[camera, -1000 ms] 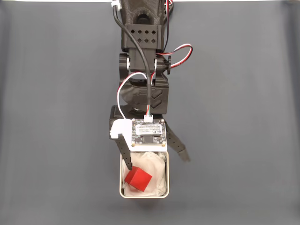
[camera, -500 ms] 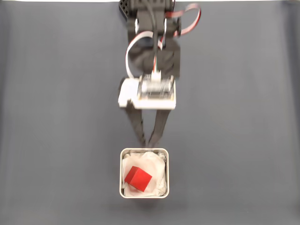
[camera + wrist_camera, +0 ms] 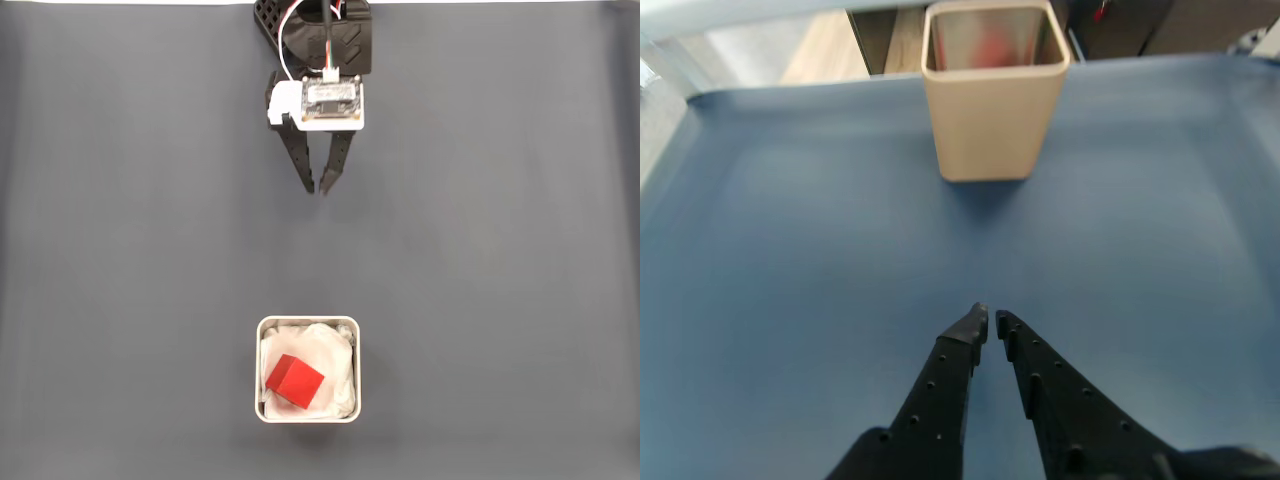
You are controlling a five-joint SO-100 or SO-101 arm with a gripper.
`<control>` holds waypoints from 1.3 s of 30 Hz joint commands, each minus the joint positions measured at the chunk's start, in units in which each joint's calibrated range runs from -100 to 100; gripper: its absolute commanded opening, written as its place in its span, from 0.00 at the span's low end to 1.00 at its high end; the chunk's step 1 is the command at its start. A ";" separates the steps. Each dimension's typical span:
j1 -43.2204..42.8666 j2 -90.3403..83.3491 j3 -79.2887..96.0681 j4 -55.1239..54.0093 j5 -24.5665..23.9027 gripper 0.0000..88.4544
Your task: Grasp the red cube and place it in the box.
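Note:
The red cube lies inside the box, resting tilted on the white lining, in the fixed view. In the wrist view the box stands at the top centre, with a red reflection on its inner wall. My gripper hangs near the top of the fixed view, well away from the box, its black fingers nearly touching at the tips with nothing between them. The wrist view shows the gripper over bare mat, tips almost together.
A dark grey-blue mat covers the whole table. The arm's base sits at the top edge of the fixed view. Beyond the mat's far edge the wrist view shows a wooden floor strip.
The gripper, open over the box a second ago with the cube lying in it, has drawn back toward the arm's base and closed its fingers. The cube stays in the box.

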State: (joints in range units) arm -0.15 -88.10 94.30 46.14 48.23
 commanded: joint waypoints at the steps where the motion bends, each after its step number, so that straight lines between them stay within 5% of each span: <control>1: 1.21 -7.13 4.69 7.96 0.34 0.00; 11: 0.72 -11.81 5.51 28.94 -1.71 0.00; 39: 1.07 -11.81 5.51 29.43 -0.63 0.00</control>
State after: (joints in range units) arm 0.96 -100.00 99.37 74.30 47.20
